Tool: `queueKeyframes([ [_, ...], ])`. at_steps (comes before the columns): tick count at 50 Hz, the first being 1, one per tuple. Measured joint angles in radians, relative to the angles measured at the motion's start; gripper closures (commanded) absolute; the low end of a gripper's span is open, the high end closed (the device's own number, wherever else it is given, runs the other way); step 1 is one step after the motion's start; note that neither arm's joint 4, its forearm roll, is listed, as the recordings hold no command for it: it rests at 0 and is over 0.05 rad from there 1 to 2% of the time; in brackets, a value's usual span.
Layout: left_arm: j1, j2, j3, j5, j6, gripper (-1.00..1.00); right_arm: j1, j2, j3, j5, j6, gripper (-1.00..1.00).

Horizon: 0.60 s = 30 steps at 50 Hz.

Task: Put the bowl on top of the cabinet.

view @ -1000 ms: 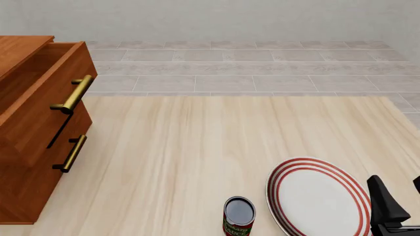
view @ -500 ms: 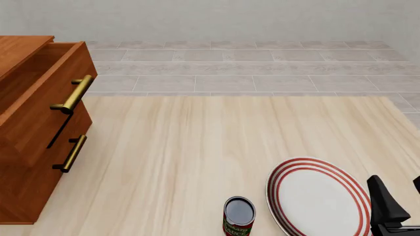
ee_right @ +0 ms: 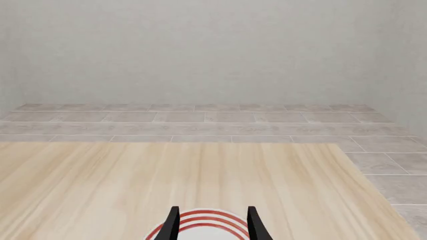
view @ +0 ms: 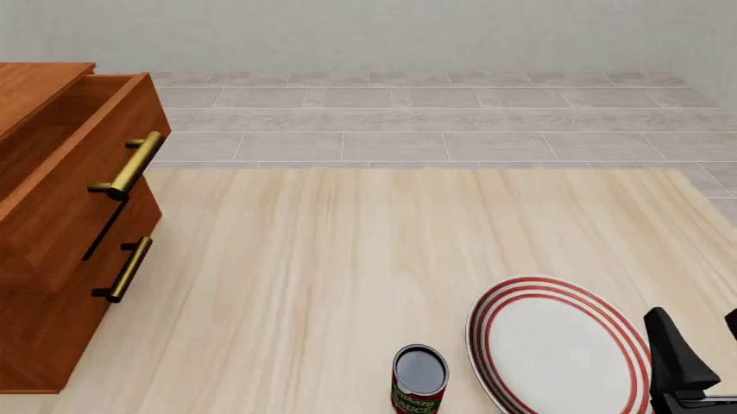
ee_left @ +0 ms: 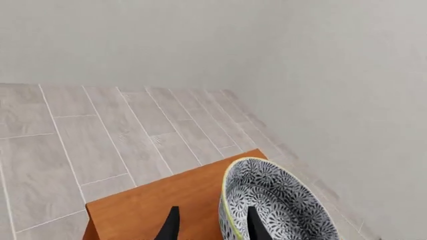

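My left gripper has its two black fingers straddling the near wall of the small round deep bowl with the grey-and-white lace pattern and pale cream rim: one finger sits inside the bowl, the other outside over the flat top of the large reddish-brown wooden cabinet. I judge the jaws open around that rim, though only the fingertips show. The bowl spreads away from my jaws toward the cabinet's far corner, its mouth tipped rather than level, and I cannot tell whether its base touches the wood. So the coming move turns on drawing clear of the bowl. My right gripper hangs spread apart and empty over the flat white plate with red rings, well apart from the cabinet.
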Motion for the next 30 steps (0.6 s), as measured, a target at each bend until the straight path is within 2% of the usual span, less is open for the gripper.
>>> queueKeyframes([
  [30,-0.070,-0.139,0.038,0.054,0.047,-1.00,0.000,0.000,0.000,0.000,0.000,-1.00],
])
